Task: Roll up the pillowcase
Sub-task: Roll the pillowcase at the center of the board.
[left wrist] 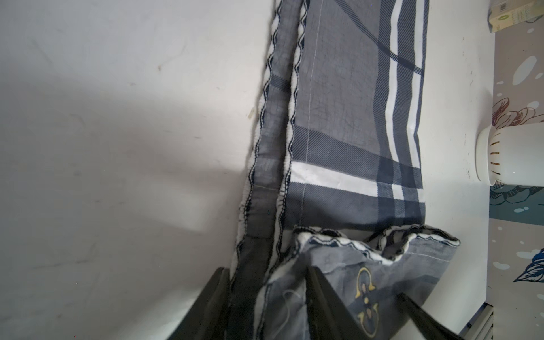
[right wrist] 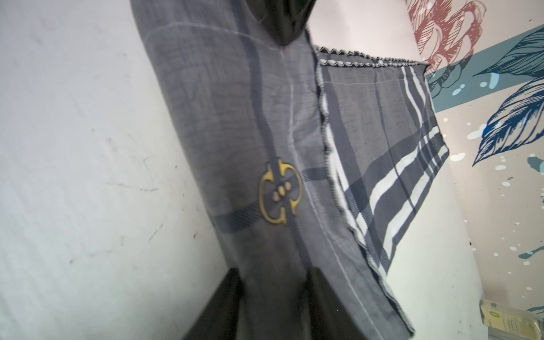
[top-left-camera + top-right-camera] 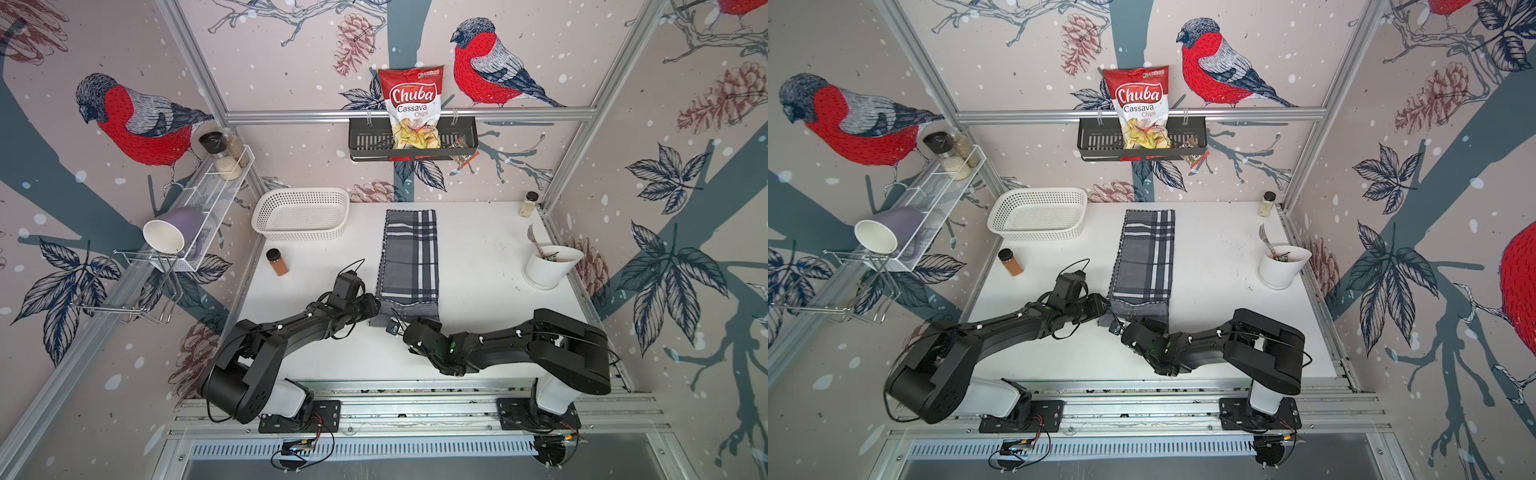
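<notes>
The pillowcase (image 3: 409, 257) (image 3: 1144, 257) lies as a long, narrow folded strip of grey plaid down the middle of the white table. Its near end is raised and turned over, showing a plain grey side with a yellow emblem (image 2: 281, 192). My left gripper (image 3: 376, 307) (image 1: 268, 297) is open at the near left corner, with bunched cloth filling the space between its fingers. At the near right edge my right gripper (image 3: 398, 324) (image 2: 275, 285) is closing on the cloth (image 2: 235, 132) between its fingers. The two grippers sit close together.
A white basket (image 3: 301, 214) stands at the back left, with a brown spice jar (image 3: 277, 262) nearer on the left. A white cup with a fork (image 3: 548, 266) is at the right edge, and a small jar (image 3: 528, 203) in the back right corner.
</notes>
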Controlling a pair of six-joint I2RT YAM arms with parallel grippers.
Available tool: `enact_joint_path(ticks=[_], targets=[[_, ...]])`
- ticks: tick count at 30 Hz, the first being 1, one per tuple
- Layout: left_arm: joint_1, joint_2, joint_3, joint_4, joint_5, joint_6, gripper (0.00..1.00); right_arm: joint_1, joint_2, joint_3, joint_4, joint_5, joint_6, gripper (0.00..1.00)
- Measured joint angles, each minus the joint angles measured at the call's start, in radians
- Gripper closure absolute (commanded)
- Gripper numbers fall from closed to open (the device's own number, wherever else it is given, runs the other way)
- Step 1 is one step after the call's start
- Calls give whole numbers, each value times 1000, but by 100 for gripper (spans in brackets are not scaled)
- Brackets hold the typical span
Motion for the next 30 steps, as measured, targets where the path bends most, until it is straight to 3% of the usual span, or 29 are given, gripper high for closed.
enact_joint_path(ticks=[1, 6, 14, 19, 25, 30], targets=[[0, -10, 3, -6, -15, -1, 45, -5, 0, 14, -25, -23, 0, 100], [32, -88, -5, -21, -61, -33, 43, -41, -27, 81, -175, -174, 36, 100], [49, -267, -26, -46, -132, -1, 42, -194, -100, 261, -517, -698, 161, 100], [49, -309, -35, -64, -145, 32, 42, -278, -104, 376, -671, -968, 163, 100], [49, -377, -76, -54, -118, 45, 42, -426, 42, 518, -821, -1097, 120, 100], [48, -445, -132, 13, -92, 42, 37, -496, 178, 617, -909, -1124, 84, 100]])
